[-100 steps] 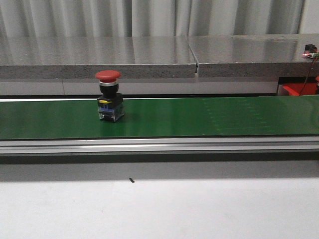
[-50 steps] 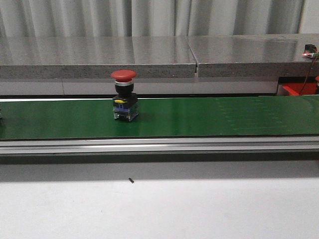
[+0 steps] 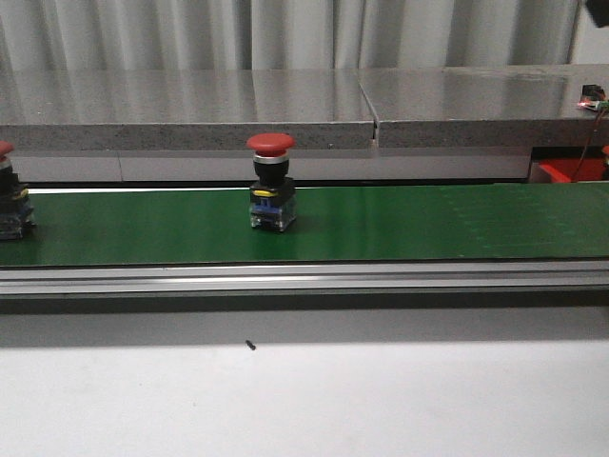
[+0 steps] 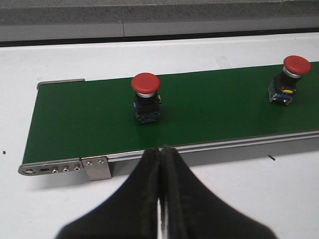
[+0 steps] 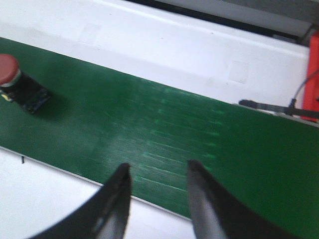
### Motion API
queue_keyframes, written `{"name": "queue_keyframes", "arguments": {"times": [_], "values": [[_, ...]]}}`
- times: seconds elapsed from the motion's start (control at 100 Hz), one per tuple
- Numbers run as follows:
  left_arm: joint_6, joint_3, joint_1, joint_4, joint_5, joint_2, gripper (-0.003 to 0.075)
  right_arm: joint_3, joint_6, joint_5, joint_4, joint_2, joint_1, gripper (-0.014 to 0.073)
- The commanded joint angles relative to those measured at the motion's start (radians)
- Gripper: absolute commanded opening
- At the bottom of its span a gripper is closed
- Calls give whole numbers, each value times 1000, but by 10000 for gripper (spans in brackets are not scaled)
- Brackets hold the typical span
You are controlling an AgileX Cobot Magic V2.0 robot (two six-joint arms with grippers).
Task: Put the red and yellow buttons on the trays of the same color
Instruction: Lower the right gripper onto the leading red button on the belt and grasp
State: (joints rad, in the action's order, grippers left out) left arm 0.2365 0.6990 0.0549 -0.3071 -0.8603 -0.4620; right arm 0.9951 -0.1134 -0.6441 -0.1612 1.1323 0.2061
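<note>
A: What differs from a moment ago?
B: The red button point(image 3: 271, 194) sits farther right on the green belt point(image 3: 428, 224), and a second red button point(image 3: 11, 202) shows at its left end.
A: Count?
B: Two buttons; one red tray point(image 3: 574, 169), far right. Left gripper point(image 4: 161, 167) is pressed closed and empty, right gripper point(image 5: 157, 186) spread apart.

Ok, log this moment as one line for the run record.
belt: two red buttons upright | left hand: shut, empty | right hand: open, empty | red tray: edge visible

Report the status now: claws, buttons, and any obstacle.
Left claw shut, empty; right claw open, empty. Two red mushroom-head push buttons on green conveyor belt: one mid-belt, one at left edge. Nothing blocking them.
</note>
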Motion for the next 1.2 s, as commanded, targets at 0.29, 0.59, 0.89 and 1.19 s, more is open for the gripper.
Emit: {"name": "queue_keyframes", "arguments": {"times": [0.29,0.59,0.89,1.19], "values": [[-1,22,-7,-25,62,-5,-20,219,-18,-39,-15,209,166,550],[-1,22,-7,-25,62,-5,-20,413,44,-160,-37,405,237,550],[-1,22,-7,-25,62,-5,-20,493,221,-148,3,531,244,520],[-1,22,-7,-25,62,-5,-20,511,222,-133,0,601,238,518]]}}
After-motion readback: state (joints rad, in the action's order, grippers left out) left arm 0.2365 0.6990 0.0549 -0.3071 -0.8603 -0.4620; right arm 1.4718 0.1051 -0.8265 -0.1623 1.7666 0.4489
